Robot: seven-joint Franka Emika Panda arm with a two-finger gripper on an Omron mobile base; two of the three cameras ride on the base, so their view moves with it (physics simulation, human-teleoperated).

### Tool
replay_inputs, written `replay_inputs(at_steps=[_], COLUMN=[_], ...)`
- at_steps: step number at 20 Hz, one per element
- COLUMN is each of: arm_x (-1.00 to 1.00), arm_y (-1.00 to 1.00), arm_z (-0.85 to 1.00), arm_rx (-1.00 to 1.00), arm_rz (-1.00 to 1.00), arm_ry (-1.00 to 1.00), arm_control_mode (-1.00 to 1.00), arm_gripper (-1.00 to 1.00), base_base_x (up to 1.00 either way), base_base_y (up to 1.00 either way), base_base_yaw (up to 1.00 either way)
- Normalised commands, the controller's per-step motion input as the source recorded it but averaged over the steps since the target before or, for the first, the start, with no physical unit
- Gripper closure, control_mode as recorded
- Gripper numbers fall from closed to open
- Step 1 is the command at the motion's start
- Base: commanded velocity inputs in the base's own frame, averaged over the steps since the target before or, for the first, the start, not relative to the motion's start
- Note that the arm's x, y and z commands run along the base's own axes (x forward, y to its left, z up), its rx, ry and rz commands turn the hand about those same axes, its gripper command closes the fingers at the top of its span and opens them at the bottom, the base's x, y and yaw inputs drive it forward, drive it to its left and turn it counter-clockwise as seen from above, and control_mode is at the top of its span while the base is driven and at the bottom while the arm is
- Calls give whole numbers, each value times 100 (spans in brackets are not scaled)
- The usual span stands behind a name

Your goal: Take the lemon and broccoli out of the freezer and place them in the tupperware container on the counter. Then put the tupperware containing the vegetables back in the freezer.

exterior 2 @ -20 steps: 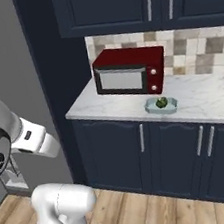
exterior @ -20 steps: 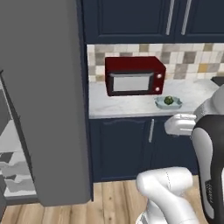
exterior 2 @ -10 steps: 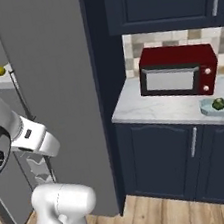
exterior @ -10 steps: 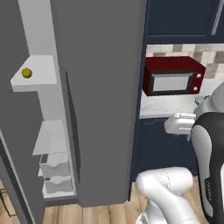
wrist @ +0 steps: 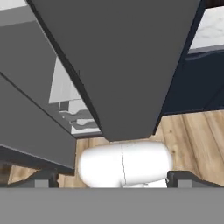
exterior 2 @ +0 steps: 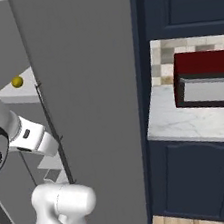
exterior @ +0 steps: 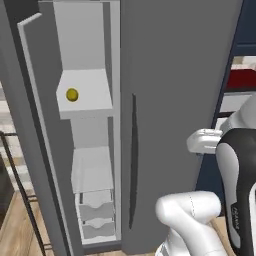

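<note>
The freezer [exterior: 165,100] stands open, with white shelves and lower drawers [exterior: 95,212] showing on the left. The lemon [exterior: 72,94] lies on an upper white shelf, and the right base view has the lemon [exterior 2: 17,82] at the far left. A long dark handle [exterior: 133,160] runs down the grey front. In the hand view my gripper [wrist: 113,180] is open with nothing between its tips, looking down along the freezer [wrist: 118,65] from well short of the shelves. The counter [exterior 2: 186,121] lies to the right. The broccoli and the tupperware container are out of view.
A red microwave [exterior 2: 205,78] sits on the counter, above dark navy cabinets [exterior 2: 193,173]. A thin dark frame [exterior: 15,175] stands left of the freezer. Wooden floor [wrist: 192,131] lies below the hand.
The whole picture has shifted, so the base has moved toward the freezer. The microwave and counter slid right, and the freezer's inside with the lemon now faces the cameras. The gripper stays open.
</note>
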Motion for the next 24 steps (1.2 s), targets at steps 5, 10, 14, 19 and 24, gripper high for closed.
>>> replay_inputs(at_steps=[5, 10, 14, 19, 24], arm_x=[0, 0, 0, 0, 0], arm_y=[0, 0, 0, 0, 0], arm_z=[0, 0, 0, 0, 0], arm_rx=[0, 0, 0, 0, 0], arm_rz=[0, 0, 0, 0, 0], arm_ry=[0, 0, 0, 0, 0], arm_control_mode=[100, 100, 100, 100, 100], arm_gripper=[-100, -100, -100, -100, -100], base_base_x=[44, 29, 15, 41, 69], base_base_y=[46, 63, 80, 61, 40], base_base_yaw=[-6, -4, -3, -2, 0])
